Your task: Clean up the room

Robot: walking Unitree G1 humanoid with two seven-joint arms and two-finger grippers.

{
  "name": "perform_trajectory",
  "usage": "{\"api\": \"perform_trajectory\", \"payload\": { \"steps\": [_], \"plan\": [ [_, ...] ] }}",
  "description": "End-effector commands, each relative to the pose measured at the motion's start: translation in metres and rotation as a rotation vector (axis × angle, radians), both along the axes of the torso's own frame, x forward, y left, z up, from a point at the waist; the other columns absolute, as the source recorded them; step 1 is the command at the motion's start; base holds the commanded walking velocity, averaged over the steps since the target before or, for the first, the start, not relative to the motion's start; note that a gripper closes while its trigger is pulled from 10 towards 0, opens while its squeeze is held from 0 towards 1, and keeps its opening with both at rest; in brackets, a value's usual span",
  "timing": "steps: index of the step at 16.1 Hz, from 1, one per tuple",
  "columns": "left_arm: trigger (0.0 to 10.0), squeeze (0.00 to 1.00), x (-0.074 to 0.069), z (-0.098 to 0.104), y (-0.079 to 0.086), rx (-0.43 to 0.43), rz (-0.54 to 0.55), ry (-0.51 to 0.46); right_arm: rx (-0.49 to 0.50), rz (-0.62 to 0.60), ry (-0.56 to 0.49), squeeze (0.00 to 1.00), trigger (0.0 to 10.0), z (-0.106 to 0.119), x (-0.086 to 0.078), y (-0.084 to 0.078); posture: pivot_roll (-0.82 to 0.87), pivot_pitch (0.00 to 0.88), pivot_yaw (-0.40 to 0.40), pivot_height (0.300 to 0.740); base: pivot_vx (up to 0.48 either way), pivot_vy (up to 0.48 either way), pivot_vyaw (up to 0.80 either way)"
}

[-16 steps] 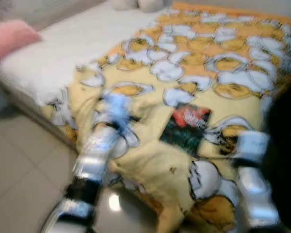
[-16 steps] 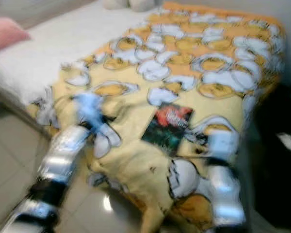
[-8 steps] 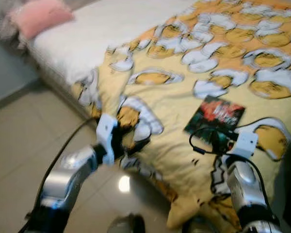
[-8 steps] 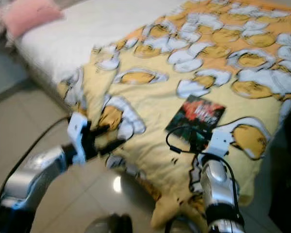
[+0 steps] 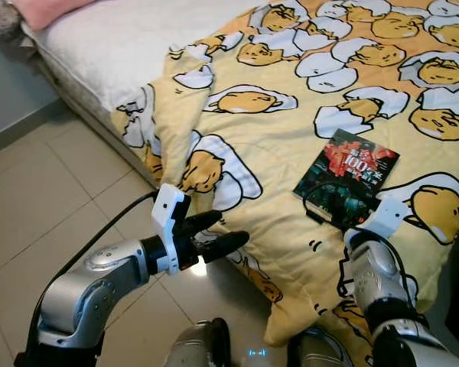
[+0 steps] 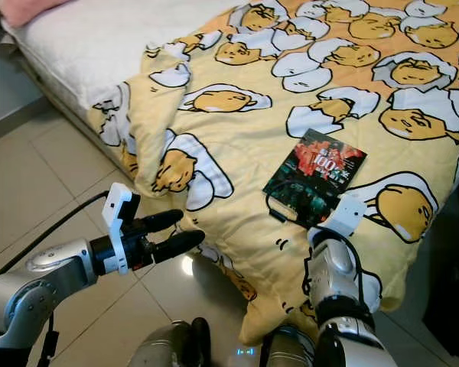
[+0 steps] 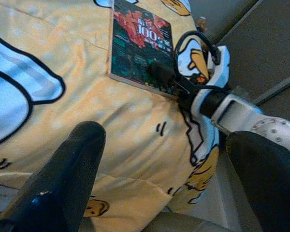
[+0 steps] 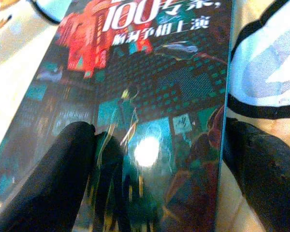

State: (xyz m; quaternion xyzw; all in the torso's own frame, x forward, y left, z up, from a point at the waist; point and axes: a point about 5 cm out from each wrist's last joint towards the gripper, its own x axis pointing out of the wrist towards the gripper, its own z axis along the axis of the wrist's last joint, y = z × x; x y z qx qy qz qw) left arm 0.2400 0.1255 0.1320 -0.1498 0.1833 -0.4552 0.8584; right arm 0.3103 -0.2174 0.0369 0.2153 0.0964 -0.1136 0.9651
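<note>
The right gripper (image 8: pixel 154 159) is closing in on the book (image 5: pixel 348 177), which is lying flat on the yellow egg-print blanket (image 5: pixel 291 99) at about three o'clock in the head view; its fingers are standing apart, one over the cover and one just off the book's edge. The left gripper (image 5: pixel 214 233) is hovering at seven o'clock beside the blanket's hanging edge, fingers slightly parted, empty. Picking up the book looks like the step in hand; the flat book probably calls for sliding a finger under its edge before pinching.

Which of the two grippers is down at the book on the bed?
The right gripper. Its open fingers straddle the near end of the book on the yellow blanket, while the left gripper hovers open off the bed's edge, above the floor.
</note>
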Motion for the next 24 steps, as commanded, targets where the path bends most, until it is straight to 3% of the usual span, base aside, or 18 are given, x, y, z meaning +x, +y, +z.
{"api": "perform_trajectory", "payload": {
  "steps": [1, 5, 6, 9, 13, 20, 24],
  "plan": [
    [10.0, 0.00, -0.009, 0.001, 0.001, -0.023, -0.019, 0.033, 0.127, -0.012, 0.111, 0.00, 10.0, -0.024, -0.012, 0.007, 0.23, 0.269, 0.135, 0.740, 0.000, 0.000, 0.00],
    [10.0, 0.00, -0.027, -0.008, 0.002, 0.012, -0.067, 0.069, 0.238, 0.006, 0.125, 0.00, 10.0, -0.027, -0.011, 0.009, 0.23, 0.274, 0.124, 0.740, 0.000, 0.000, 0.00],
    [10.0, 0.00, -0.027, -0.008, 0.002, 0.013, -0.065, 0.072, 0.276, 0.001, 0.135, 0.00, 0.0, -0.028, -0.011, 0.009, 0.23, 0.273, 0.122, 0.740, 0.000, 0.000, 0.00],
    [10.0, 0.00, -0.025, -0.005, -0.001, -0.016, -0.070, 0.077, 0.396, 0.008, 0.134, 0.00, 0.0, -0.030, -0.010, 0.011, 0.22, 0.272, 0.118, 0.740, 0.000, 0.000, 0.00],
    [10.0, 0.00, -0.034, -0.013, -0.002, 0.014, -0.110, 0.094, 0.411, 0.030, 0.099, 0.00, 0.0, -0.024, -0.006, 0.012, 0.21, 0.268, 0.115, 0.740, 0.000, 0.000, 0.00],
    [10.0, 0.00, -0.026, -0.014, -0.006, 0.002, -0.086, 0.083, 0.519, 0.026, 0.060, 0.00, 0.0, -0.022, -0.005, 0.012, 0.19, 0.260, 0.101, 0.740, 0.000, 0.000, 0.00],
    [10.0, 0.00, -0.017, -0.016, -0.017, -0.037, -0.086, 0.070, 0.525, 0.056, -0.047, 0.00, 0.0, -0.003, 0.003, 0.010, 0.14, 0.224, 0.077, 0.740, 0.000, 0.000, 0.00]
  ]
}}
